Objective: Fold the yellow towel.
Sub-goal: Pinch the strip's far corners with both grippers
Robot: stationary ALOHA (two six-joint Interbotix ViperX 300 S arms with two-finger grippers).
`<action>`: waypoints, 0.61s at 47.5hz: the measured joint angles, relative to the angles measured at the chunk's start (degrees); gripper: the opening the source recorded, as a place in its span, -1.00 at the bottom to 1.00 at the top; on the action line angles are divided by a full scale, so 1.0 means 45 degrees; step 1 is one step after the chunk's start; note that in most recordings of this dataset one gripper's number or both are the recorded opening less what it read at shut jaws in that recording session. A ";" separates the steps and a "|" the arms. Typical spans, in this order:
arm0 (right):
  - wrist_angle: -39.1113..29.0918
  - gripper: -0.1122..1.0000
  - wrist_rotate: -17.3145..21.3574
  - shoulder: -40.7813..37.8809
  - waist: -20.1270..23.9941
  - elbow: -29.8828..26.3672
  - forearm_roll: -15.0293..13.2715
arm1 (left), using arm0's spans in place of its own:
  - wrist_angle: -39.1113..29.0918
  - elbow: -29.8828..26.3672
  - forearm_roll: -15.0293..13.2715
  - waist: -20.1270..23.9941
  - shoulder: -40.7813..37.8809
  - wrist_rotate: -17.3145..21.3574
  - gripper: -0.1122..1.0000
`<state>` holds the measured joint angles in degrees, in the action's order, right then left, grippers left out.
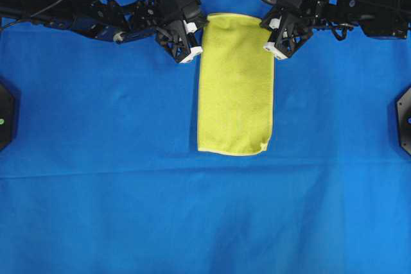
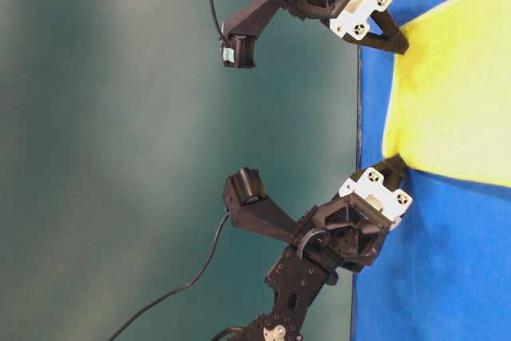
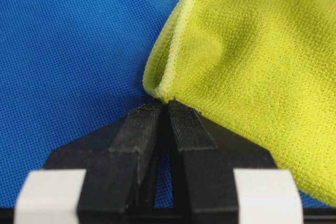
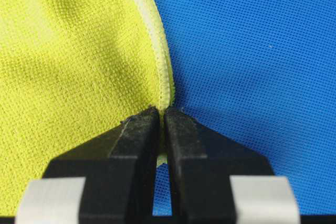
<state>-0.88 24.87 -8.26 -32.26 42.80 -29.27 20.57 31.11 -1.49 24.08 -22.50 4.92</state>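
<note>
Bright yellow towel (image 1: 236,81), fuzzy woven pile with a thin paler stitched hem along the edges. Already folded once into a tall narrow rectangle, lying flat on blue cloth, long axis running from the far edge toward the near side in the overhead view. Near end rounded at its right corner, hem showing pale along the bottom. Doubled layers visible at the far left corner (image 3: 163,90), hem curling there. Far right corner (image 4: 164,90) likewise pinched up, fabric puckered in soft folds just behind it. Surface elsewhere smooth, only faint creases
</note>
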 measured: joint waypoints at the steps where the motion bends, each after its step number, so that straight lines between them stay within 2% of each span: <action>1: -0.0020 -0.71 0.0020 0.0020 0.0000 0.0000 -0.0020 | -0.0078 0.0000 0.0020 0.0000 0.0059 0.0078 -0.78; 12: -0.0684 -0.71 0.0000 0.1016 0.0039 0.0020 -0.0020 | -0.0840 0.0000 0.0020 -0.0020 0.1133 0.0977 -0.78; 29: -0.1016 -0.71 0.0059 0.1836 0.0469 0.0098 0.0000 | -0.1172 0.0215 0.0020 -0.0156 0.1660 0.1016 -0.78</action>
<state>-5.45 25.14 0.00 -30.15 43.24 -29.27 15.29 32.08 -1.41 23.38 -15.03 9.49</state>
